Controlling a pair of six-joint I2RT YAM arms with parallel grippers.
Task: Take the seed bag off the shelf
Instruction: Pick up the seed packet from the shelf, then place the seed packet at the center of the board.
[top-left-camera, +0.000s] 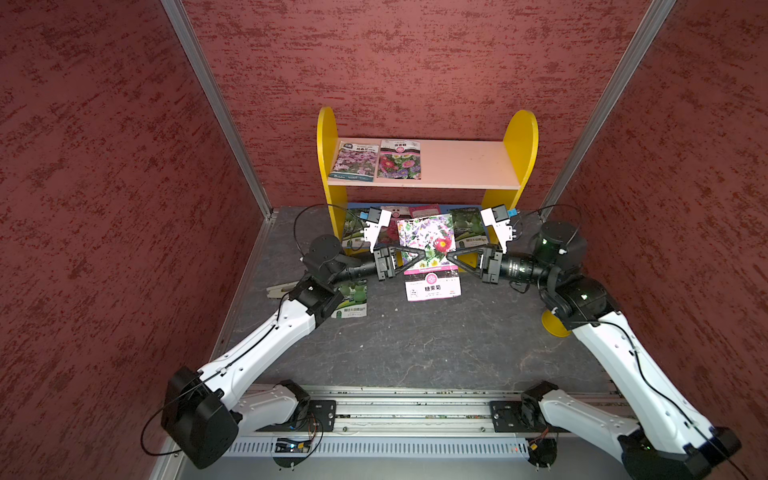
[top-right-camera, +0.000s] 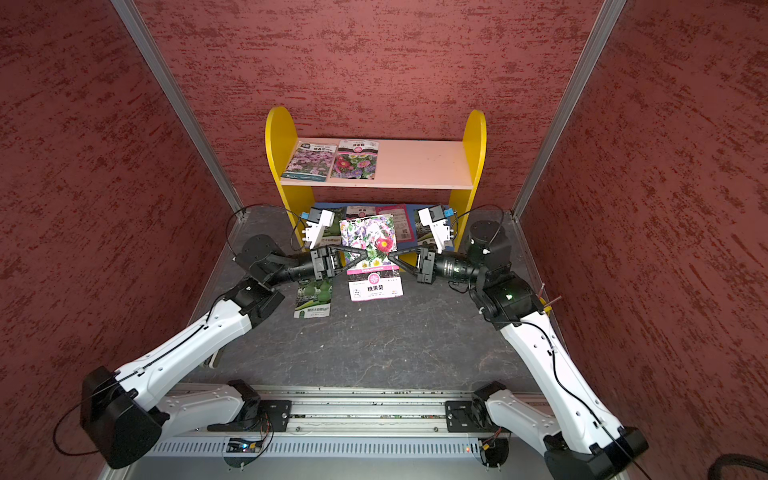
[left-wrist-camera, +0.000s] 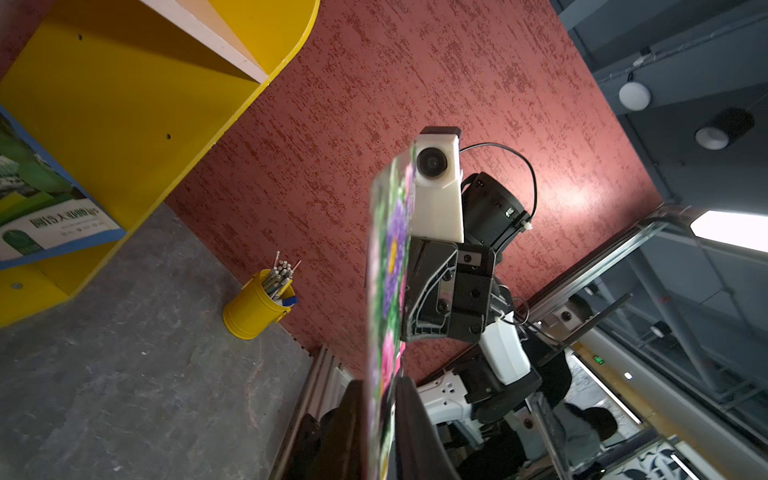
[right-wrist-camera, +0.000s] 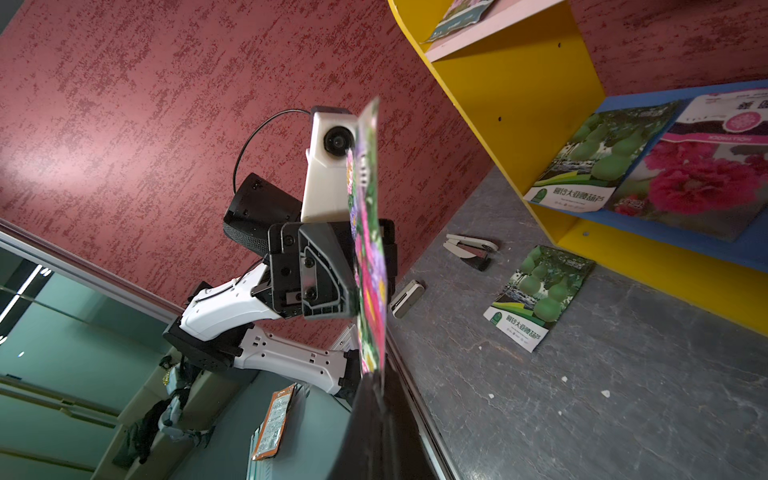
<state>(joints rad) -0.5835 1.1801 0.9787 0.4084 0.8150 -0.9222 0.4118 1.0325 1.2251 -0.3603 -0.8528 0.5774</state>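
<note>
Right fingers (right-wrist-camera: 365, 428) clamped on seed bag (top-left-camera: 433, 286) side edge; left fingers (left-wrist-camera: 417, 428) slightly parted astride opposite edge. Bag upright in front of shelf (top-left-camera: 521, 137), off its boards. Judged light, thin, floppy, slick; pinch stiff sealed border, not middle.

Shelf (top-left-camera: 521, 137) is set against back wall (top-left-camera: 415, 62). Two bags (top-left-camera: 400, 160) are laid side by side at left end of upper board (top-left-camera: 465, 164); more bags (right-wrist-camera: 590, 162) on lower board (left-wrist-camera: 62, 249). Seed bag (top-left-camera: 432, 286) is held before shelf, between left gripper (top-left-camera: 424, 251) and right gripper (top-left-camera: 448, 253). Loose bag (top-left-camera: 353, 301) is laid on table (top-left-camera: 415, 353), front-left; bucket (left-wrist-camera: 253, 309) at right.
</note>
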